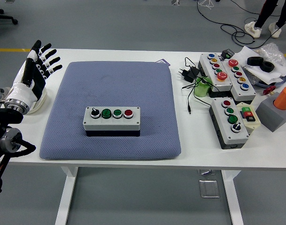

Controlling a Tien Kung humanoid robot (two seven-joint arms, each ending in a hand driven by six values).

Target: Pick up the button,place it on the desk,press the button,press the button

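One grey rectangular four-control button box (112, 118) lies flat on one blue-grey textured fabric mat (112, 79), at the centre of the mat's near half. Its top face carries one black selector knob, two green round buttons and one red round button, in a single row from left to right.

The mat covers the left and centre of the white bench (189, 150).

One left hand (36, 68), white-backed with black fingers (45, 48), is raised at the bench's left edge. All five fingers are spread and hold nothing. The hand is well apart from the button box.

Near the bench's right edge lie three further grey button boxes (229, 122), one small cream two-button switch (248, 116), one grey block with an orange cylinder (277, 110), and black cables (192, 75).
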